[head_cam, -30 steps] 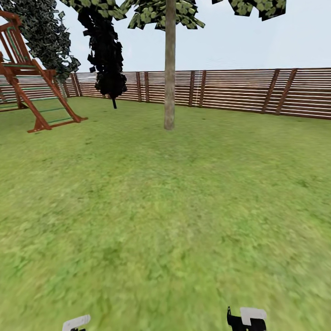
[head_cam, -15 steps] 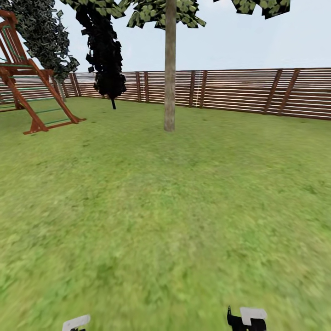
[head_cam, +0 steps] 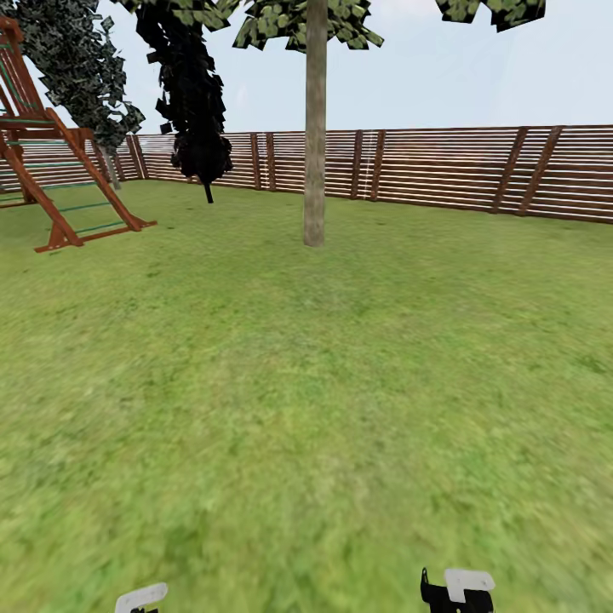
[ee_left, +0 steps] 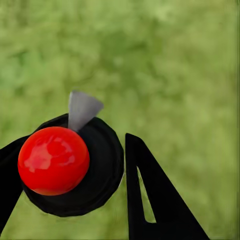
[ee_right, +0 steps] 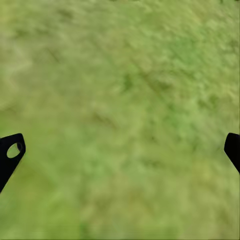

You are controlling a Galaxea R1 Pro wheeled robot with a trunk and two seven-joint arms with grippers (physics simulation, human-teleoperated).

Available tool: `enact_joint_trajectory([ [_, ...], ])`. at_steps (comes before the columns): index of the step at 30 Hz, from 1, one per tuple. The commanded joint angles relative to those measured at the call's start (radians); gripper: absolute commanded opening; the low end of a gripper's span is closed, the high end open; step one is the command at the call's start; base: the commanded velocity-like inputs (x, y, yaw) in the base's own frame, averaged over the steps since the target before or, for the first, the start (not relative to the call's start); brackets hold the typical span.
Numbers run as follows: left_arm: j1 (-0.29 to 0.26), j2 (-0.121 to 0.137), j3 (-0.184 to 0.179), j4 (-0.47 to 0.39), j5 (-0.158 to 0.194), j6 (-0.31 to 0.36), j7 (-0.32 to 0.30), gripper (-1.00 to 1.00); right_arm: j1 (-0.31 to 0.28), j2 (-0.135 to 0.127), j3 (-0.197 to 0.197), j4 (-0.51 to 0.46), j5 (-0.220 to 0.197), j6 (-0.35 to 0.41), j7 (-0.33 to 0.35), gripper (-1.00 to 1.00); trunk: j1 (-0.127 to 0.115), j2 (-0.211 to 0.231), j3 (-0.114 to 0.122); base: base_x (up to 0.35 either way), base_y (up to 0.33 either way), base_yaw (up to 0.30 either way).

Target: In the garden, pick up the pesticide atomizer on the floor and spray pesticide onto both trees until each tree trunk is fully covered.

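Observation:
In the left wrist view the pesticide atomizer (ee_left: 54,160) shows as a glossy red knob on a black round top with a grey nozzle. My left gripper (ee_left: 75,145) is shut on it, a black finger on each side. My right gripper (ee_right: 121,150) is open over bare grass, fingers far apart. In the head view one tree stands straight ahead on the lawn, its pale grey-tan tree trunk (head_cam: 314,136) some way off and its leafy crown at the top edge. The left gripper (head_cam: 140,598) and right gripper (head_cam: 457,590) peek in at the bottom edge.
A brown slat fence (head_cam: 443,166) closes the far side of the garden. A wooden play frame (head_cam: 51,170) stands at the far left. A dark cone-shaped conifer (head_cam: 194,102) rises near the fence. Open lawn (head_cam: 306,409) stretches between me and the tree.
The whole head view has shifted: the play frame slid left and the trunk base sits slightly lower, so the camera has moved. Both grippers keep their places in the picture.

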Motion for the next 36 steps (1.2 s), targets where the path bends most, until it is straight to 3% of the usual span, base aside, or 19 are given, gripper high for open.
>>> enact_joint_trajectory([
  [1, -0.001, 0.000, -0.009, 0.000, 0.007, -0.003, 0.003, -1.00, -0.001, 0.000, -0.007, 0.001, 0.011, -0.002, -0.004, 1.00, 0.000, 0.000, -0.001, 0.337, 0.000, 0.000],
  [36, -0.001, 0.000, -0.009, 0.000, 0.007, -0.003, 0.003, -1.00, -0.001, 0.000, -0.007, 0.001, 0.011, -0.002, -0.004, 1.00, 0.000, 0.000, -0.001, 0.337, 0.000, 0.000],
])
